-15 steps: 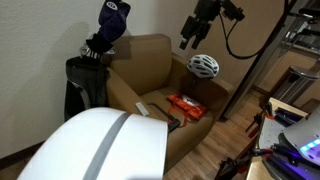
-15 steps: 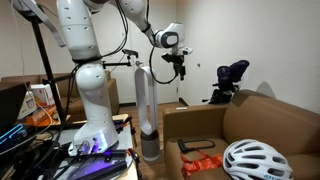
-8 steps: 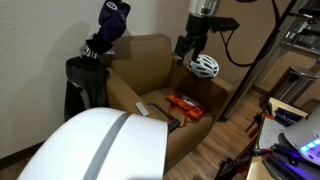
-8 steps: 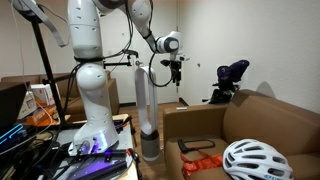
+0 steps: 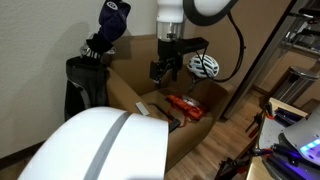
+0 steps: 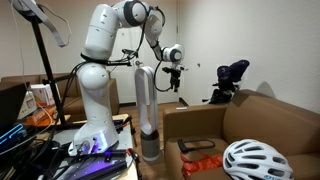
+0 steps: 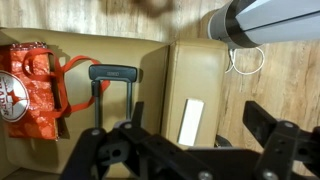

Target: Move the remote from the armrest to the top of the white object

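Observation:
The remote is a slim rectangular bar lying on the tan-brown armrest. It looks pale from glare in the wrist view and in an exterior view. My gripper is open and empty, and hangs above the armrest with the remote between its fingers' line of sight. It shows in both exterior views, well above the chair. The white object is a tall white tower standing beside the armchair; its base shows in the wrist view.
An orange shopping bag and a black handled item lie on the seat. A white bike helmet rests on the far armrest. A golf bag stands by the chair. A large white shape fills the foreground.
The gripper has moved a little sideways, staying on the remote's side of the chair, and it has come lower. It stays open.

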Controlling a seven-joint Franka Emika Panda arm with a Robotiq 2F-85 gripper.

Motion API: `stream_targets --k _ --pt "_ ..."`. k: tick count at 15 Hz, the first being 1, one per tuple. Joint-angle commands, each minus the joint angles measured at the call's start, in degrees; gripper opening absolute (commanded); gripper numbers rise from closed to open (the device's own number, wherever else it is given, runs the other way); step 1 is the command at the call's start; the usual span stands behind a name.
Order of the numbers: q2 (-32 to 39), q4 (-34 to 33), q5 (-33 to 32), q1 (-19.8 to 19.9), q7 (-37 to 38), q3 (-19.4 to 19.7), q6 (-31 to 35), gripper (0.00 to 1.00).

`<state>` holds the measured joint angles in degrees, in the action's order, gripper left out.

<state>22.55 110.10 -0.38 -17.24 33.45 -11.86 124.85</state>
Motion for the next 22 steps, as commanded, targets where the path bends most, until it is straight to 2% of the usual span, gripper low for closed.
stream_targets --k 1,3,6,10,13,17,22 --pt "0.2 -0.2 0.6 -1.4 -0.4 1.4 -0.1 1.0" --pt "-0.2 0.4 -0.1 -1.8 0.2 1.8 0.9 1.0" --pt "3.7 -1.8 1.9 -2.4 0.4 1.6 3.6 1.0" --pt "9.6 -4.7 0.9 -4.7 1.7 2.8 9.3 1.0" --pt "13.7 -7.9 0.6 -6.4 2.6 4.2 8.1 1.0" --pt "19.1 -13.2 -1.7 -10.0 7.2 8.0 6.2 1.0" --pt "24.8 -18.6 1.1 -10.0 13.6 8.7 6.3 1.0"
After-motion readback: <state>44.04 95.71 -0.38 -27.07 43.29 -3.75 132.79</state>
